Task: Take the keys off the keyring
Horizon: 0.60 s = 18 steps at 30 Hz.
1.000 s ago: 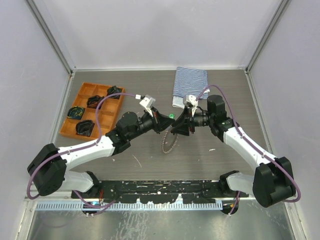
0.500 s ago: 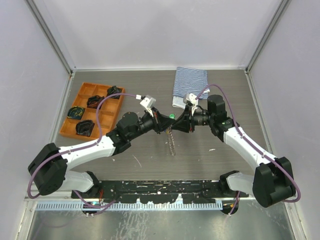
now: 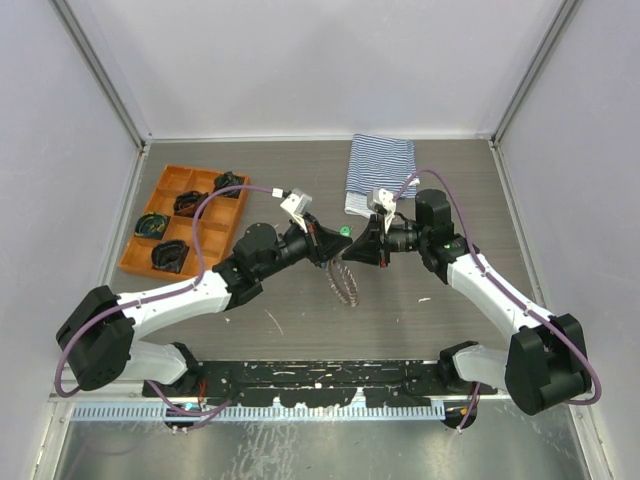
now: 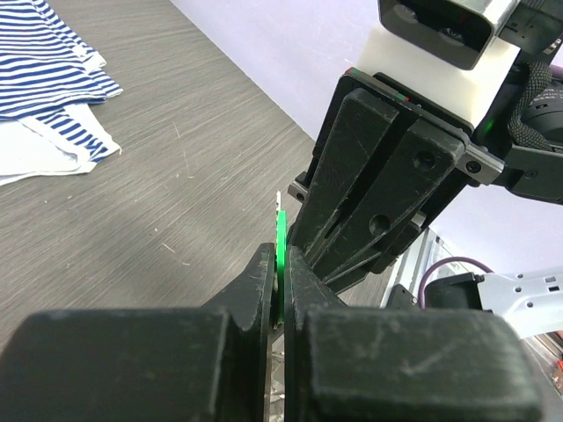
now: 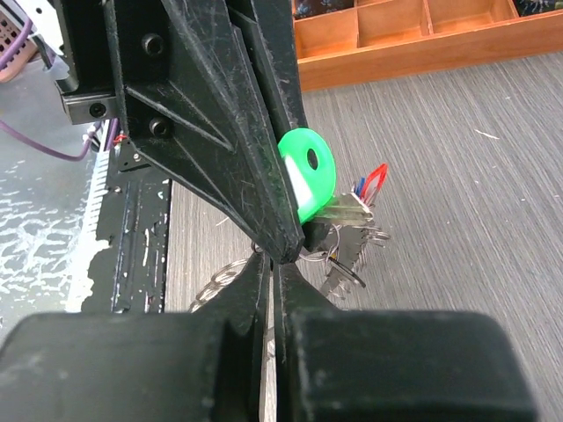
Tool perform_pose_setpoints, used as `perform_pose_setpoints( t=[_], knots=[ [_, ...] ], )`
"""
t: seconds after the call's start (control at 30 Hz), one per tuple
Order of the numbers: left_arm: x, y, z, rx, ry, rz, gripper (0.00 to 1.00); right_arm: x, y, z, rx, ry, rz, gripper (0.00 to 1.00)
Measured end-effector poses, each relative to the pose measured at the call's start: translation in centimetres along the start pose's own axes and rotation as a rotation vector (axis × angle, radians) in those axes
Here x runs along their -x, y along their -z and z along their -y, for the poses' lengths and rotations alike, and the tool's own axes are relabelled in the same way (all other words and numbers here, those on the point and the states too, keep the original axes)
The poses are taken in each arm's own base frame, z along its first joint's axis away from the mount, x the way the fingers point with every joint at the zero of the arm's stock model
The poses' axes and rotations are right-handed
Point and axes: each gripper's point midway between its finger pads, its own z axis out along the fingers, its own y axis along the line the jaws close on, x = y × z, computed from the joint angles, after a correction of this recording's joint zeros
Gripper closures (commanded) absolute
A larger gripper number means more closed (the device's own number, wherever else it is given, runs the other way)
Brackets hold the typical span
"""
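Both grippers meet in mid-air over the table's middle. My left gripper (image 3: 334, 246) is shut on the green head of one key (image 4: 281, 249), which shows edge-on between its fingers. In the right wrist view the green key (image 5: 310, 172) sticks out beside the left gripper's fingers (image 5: 220, 123). Other keys (image 5: 350, 258) with red and blue heads (image 5: 373, 180) hang from the keyring. My right gripper (image 5: 274, 264) is shut on the thin wire of the keyring just below the green key. The braided chain (image 3: 345, 283) dangles beneath both grippers.
An orange tray (image 3: 170, 178) with dark bundles stands at the left rear and also shows in the right wrist view (image 5: 413, 40). A striped blue-white cloth (image 3: 380, 168) lies at the back centre, seen too in the left wrist view (image 4: 44, 79).
The hanging chain has swung: from a loop, to hanging straight, to slanting slightly right. My left gripper has stayed shut, my right gripper has just closed, and both have stayed almost still.
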Motion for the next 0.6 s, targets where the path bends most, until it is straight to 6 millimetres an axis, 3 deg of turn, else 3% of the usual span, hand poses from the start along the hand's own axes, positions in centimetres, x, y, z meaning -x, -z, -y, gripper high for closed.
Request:
perform_pose_setpoints(
  t=[0.2, 0.37, 0.6],
  knots=[
    [0.3, 0.1, 0.2, 0.000, 0.010, 0.010, 1.00, 0.3, 0.1, -0.5, 0.030, -0.015, 0.012, 0.99],
    [1.7, 1.3, 0.6, 0.011, 0.007, 0.062, 1.00, 1.5, 0.5, -0.5, 0.038, -0.066, 0.071, 0.99],
    [1.5, 2.5, -0.7, 0.075, 0.013, 0.091, 1.00, 2.0, 1.2, -0.3, 0.017, -0.185, 0.150, 0.99]
  ],
)
